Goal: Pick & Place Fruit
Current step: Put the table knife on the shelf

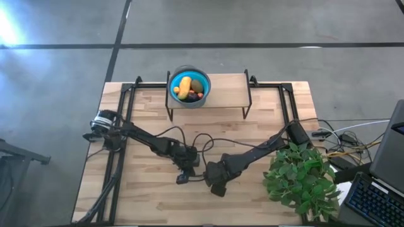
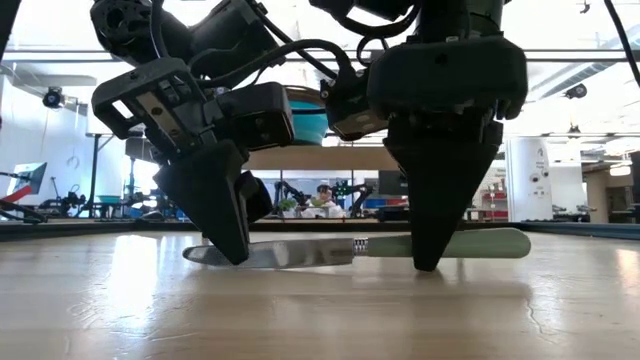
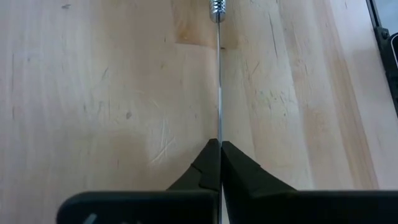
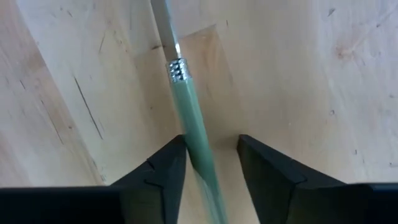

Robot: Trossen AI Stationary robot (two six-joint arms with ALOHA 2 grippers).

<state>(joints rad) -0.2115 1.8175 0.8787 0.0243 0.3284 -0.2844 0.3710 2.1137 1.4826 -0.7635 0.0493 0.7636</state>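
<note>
A pale wooden tabletop (image 1: 158, 120) of jointed planks is seen on a grey concrete floor (image 1: 265, 25) crossed by dark lines. A black metal rack (image 1: 208, 101) stands at the far side, cables (image 1: 202, 140) lie across the planks, and a leafy green plant (image 1: 300, 180) stands at the right edge beside a keyboard (image 1: 372, 198). In the low view a bright workshop is seen beyond the tabletop, with benches, equipment and a person (image 2: 323, 197) seated far off. No writing or brand can be read in any view.

The fruit (image 1: 188, 88) is seen only from above: it is gathered in the blue bowl (image 1: 173, 94) at the far middle of the tabletop, an elongated orange-yellow piece next to a green one, with small red-orange pieces at the bowl's near side. It is well apart from both grippers.

A knife (image 2: 300, 252) with a pale green handle (image 2: 470, 243) is held on edge near the front middle of the tabletop. It is hidden under the arms in the high view but plain in the low view and both wrist views. The left gripper (image 3: 219, 163) is clenched on the thin blade (image 3: 219, 81), its fingertips (image 3: 208, 158) pressed together on the metal. The right gripper (image 4: 211, 155) is held over the handle with its fingers (image 4: 171, 163) released and parted to either side; one finger is just beside the handle, and whether it is touched cannot be told.
</note>
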